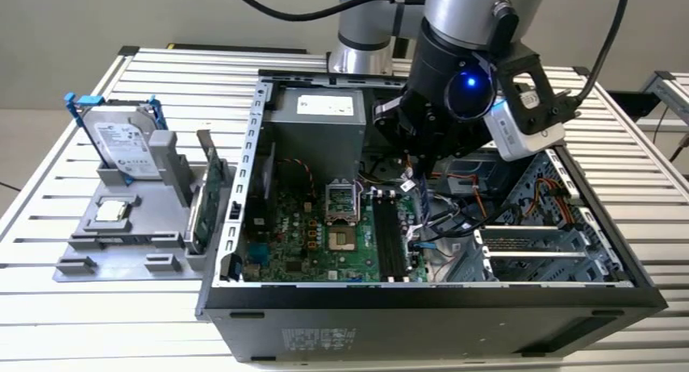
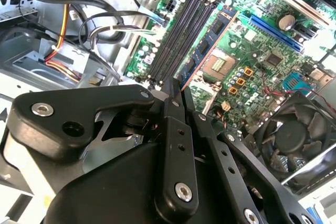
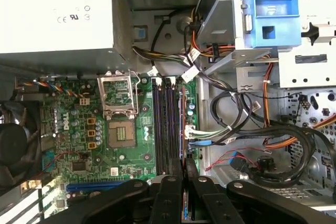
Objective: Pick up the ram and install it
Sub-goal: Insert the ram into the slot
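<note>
We see the gripper (image 1: 415, 142) hanging inside the open computer case (image 1: 431, 295), toward half past one of the motherboard (image 1: 312, 227) in the exterior view. In both wrist views its fingers (image 2: 173, 129) are drawn nearly together, pinching the ram (image 2: 212, 35) by one end. The stick reaches out from the fingertips edge-on and lies along the black memory slots (image 3: 167, 124), above them; we cannot tell whether it touches a slot. At nine o'clock of the case, in the exterior view, a grey tray (image 1: 119, 243) carries an upright hard drive (image 1: 124, 146), a small silver processor chip (image 1: 113, 212) and a green expansion card (image 1: 213, 196) standing on edge.
</note>
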